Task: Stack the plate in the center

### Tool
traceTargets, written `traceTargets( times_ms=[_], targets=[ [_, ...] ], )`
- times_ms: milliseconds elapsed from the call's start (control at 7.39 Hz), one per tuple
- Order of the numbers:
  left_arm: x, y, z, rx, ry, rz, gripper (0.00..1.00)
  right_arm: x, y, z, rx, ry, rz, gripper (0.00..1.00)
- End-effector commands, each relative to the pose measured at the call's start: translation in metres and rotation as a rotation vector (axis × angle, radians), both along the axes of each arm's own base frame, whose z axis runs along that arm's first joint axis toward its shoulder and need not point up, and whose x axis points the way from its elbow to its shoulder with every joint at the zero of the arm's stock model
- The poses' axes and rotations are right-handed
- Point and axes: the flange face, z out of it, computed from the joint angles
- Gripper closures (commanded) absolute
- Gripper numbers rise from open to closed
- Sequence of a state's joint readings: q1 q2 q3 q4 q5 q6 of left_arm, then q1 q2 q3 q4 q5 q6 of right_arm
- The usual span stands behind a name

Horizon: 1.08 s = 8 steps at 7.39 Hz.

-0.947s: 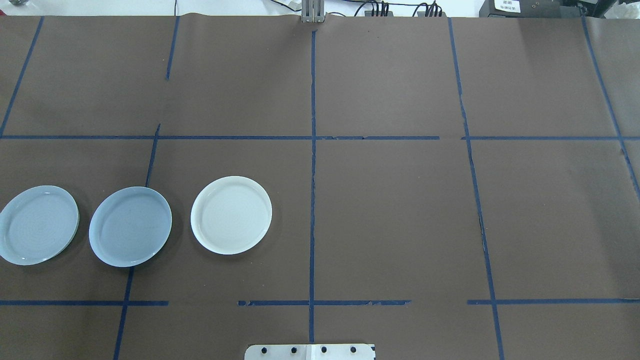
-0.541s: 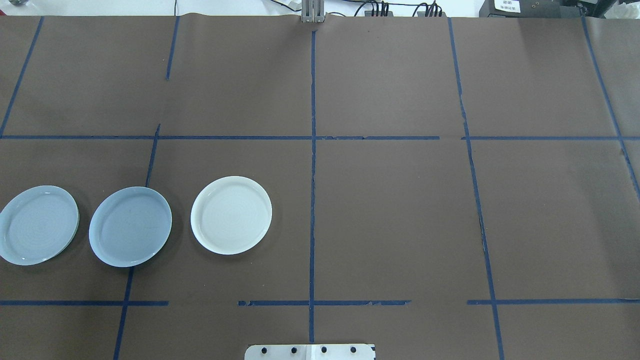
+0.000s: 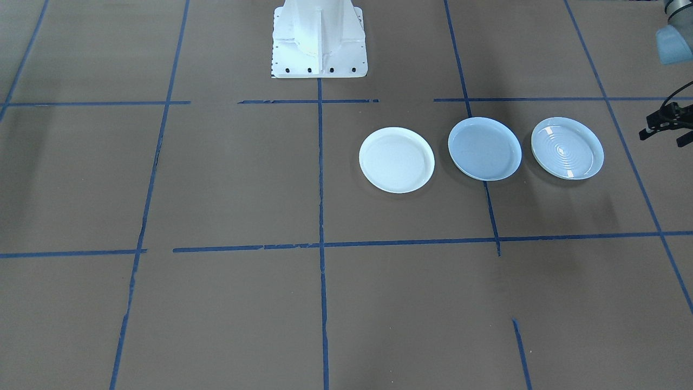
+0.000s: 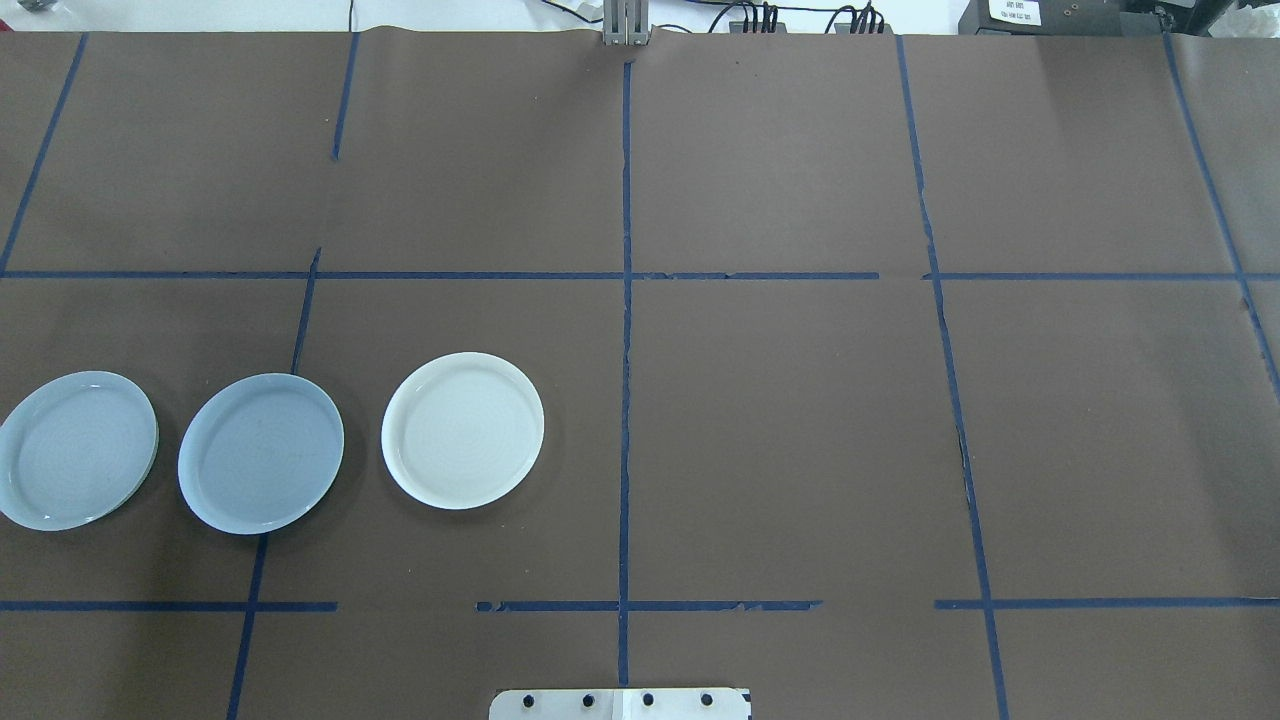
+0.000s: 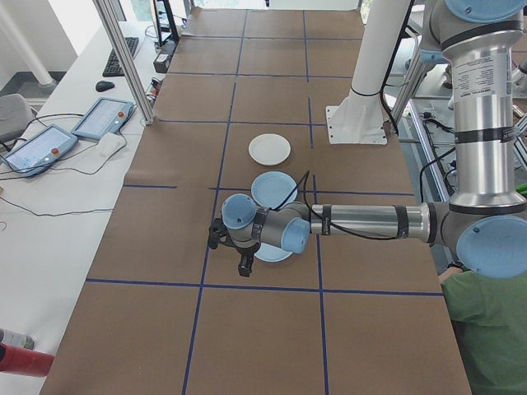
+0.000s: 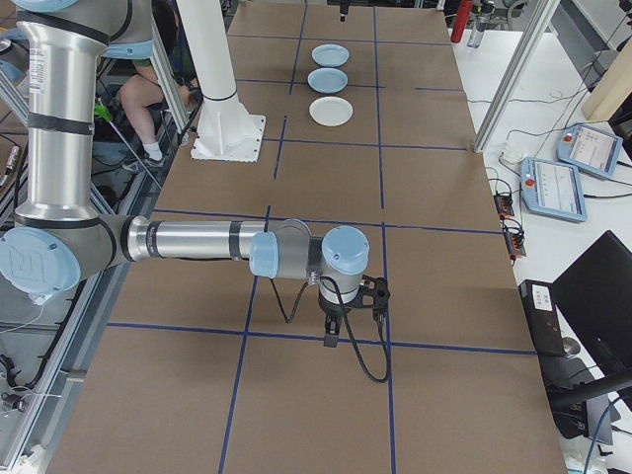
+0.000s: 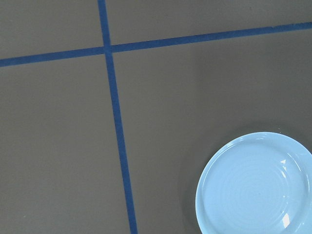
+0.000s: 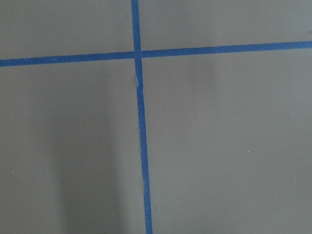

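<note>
Three plates lie in a row on the brown table. The center, a matte light-blue plate [image 4: 260, 453] [image 3: 484, 148], sits between a glossy rippled plate [image 4: 77, 450] [image 3: 567, 148] and a plain white plate [image 4: 462, 430] [image 3: 397, 160]. My left gripper [image 5: 235, 251] hangs just outside the rippled plate [image 7: 256, 185], which fills the lower right of the left wrist view. A black part of it [image 3: 663, 124] shows at the front view's right edge; I cannot tell if it is open or shut. My right gripper [image 6: 336, 331] hovers over bare table far from the plates; its state cannot be told.
The white robot pedestal [image 3: 319, 38] stands at the table's near-robot edge. Blue tape lines [image 4: 625, 300] grid the brown cover. Teach pendants [image 5: 103, 118] [image 6: 553, 183] lie on side benches. A person in green [image 5: 486, 329] sits beside the left arm's base.
</note>
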<state>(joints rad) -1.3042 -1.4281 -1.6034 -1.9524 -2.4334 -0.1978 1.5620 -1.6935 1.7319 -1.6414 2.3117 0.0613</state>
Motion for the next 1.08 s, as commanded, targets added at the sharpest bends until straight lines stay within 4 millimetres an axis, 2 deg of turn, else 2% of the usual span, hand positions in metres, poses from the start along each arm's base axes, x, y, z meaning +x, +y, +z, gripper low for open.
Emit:
traceTargets(
  times_ms=[0,271,541,677,812,947],
  targets=[
    [0.049,0.013,0.03,-0.001,0.032,0.018,0.0,0.0,0.0,0.0,0.0,0.0,0.0,0.0],
    [0.069,0.024,0.048,-0.026,0.024,0.063,0.0,0.0,0.0,0.0,0.0,0.0,0.0,0.0],
    [0.076,0.028,0.054,-0.038,0.019,0.08,0.0,0.0,0.0,0.0,0.0,0.0,0.0,0.0],
    [0.078,0.028,0.054,-0.038,0.022,0.086,0.14,0.0,0.0,0.0,0.0,0.0,0.0,0.0],
    [0.08,0.029,0.054,-0.041,0.026,0.092,0.43,0.0,0.0,0.0,0.0,0.0,0.0,0.0],
    [0.082,0.029,0.053,-0.042,0.026,0.095,0.56,0.0,0.0,0.0,0.0,0.0,0.0,0.0]
  ],
)
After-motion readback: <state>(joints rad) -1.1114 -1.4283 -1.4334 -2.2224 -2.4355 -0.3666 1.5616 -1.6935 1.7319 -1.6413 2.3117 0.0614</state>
